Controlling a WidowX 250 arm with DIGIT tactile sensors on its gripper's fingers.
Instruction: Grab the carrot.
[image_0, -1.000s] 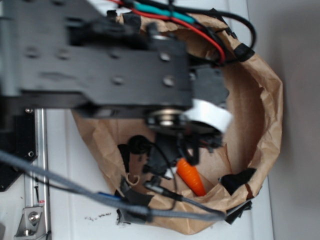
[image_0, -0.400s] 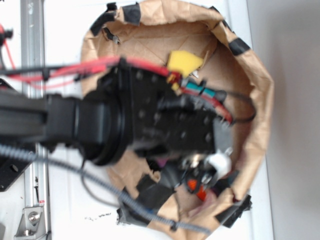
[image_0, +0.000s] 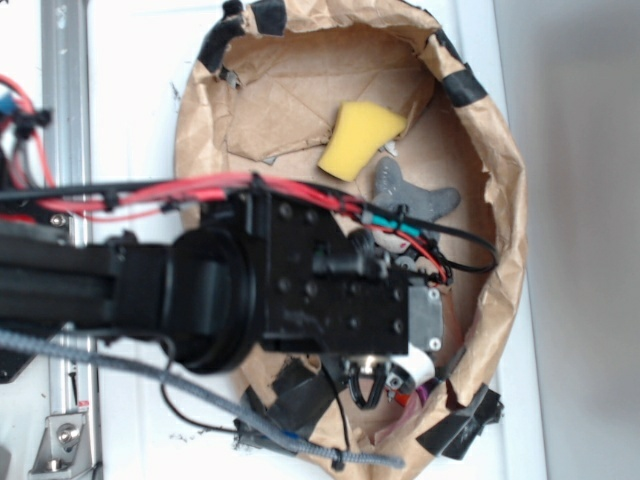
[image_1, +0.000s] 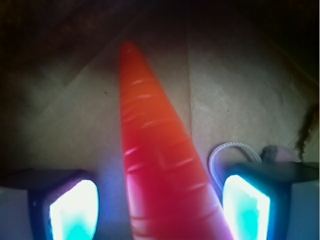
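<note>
**Tool straddling the carrot, not yet closed**

The tool (image_1: 160, 205) stands wide, its two lit fingers (image_1: 72, 210) at either side of the wrist view with a clear gap only between the left-hand one and the carrot (image_1: 160, 170). The carrot lies lengthwise between them on brown paper, its thick part near the camera and its point (image_1: 127, 47) running away. It sits a little nearer the right-hand finger than the other; whether either finger touches it cannot be told for sure, though the left-hand one seems apart from it.

To do the grasp well, I judge the tool should settle low enough that the fingers bracket the thick body, centre slightly, then close squarely across it. The glossy tapered shape could squirt out if pinched too near the tip.

From outside, the arm (image_0: 200, 295) reaches in from the left edge and hangs over the lower part of the paper bowl (image_0: 500, 250), wrist pitched downward, hiding nearly all of the carrot. A yellow sponge (image_0: 360, 138) and a grey plush toy (image_0: 410, 195) lie well apart, higher in the bowl. The bowl rests on the white tabletop (image_0: 130, 100).
</note>
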